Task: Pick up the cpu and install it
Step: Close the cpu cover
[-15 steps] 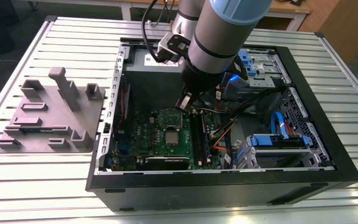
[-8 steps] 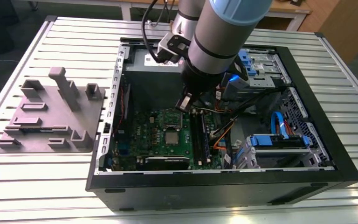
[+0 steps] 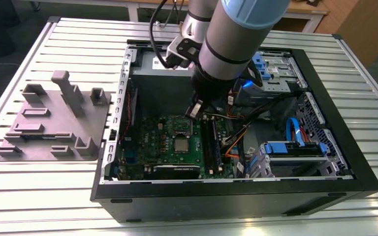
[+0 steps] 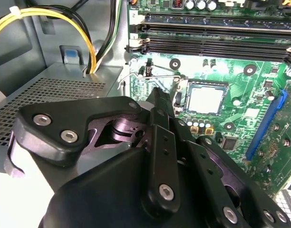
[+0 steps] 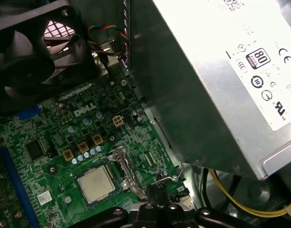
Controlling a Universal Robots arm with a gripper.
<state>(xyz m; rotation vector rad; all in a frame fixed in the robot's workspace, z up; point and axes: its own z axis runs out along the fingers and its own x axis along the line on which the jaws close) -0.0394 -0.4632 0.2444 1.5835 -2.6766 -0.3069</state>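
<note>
Seating: cpu (image 5: 95, 183) is seen lying flat in the socket (image 4: 187, 97) on the motherboard (image 5: 50, 137), silvery top up, square w/ the socket edges.
Fingers: gripper (image 4: 158, 97) is held just beside the socket, on the lever side. Fingers are seen together, w/ nothing clamped betw. them.
Done: pick-up & placing are judged complete, as the cpu sits in the socket & not in the fingers.
Left: socket frame (image 5: 122, 164) appears raised beside the cpu, not folded over it, & the wire lever (image 5: 171, 178) looks unlatched. Locking-down is judged not yet done.
Exterior view: the wider layout is given. The arm (image 3: 241, 34) is extended down into the open pc case (image 3: 241, 201) on the slatted desk (image 3: 45, 196). A grey fixture block (image 3: 51, 123) lies at the exterior view's left, apart from the case.
First wrist view: psu box (image 5: 221, 85) & fan (image 5: 26, 61) are shown by the board. The raised frame is best read here.
Second wrist view: ram slots (image 4: 212, 45) & yellow cables (image 4: 55, 19) are shown, & the finger linkage is seen from behind.
</note>
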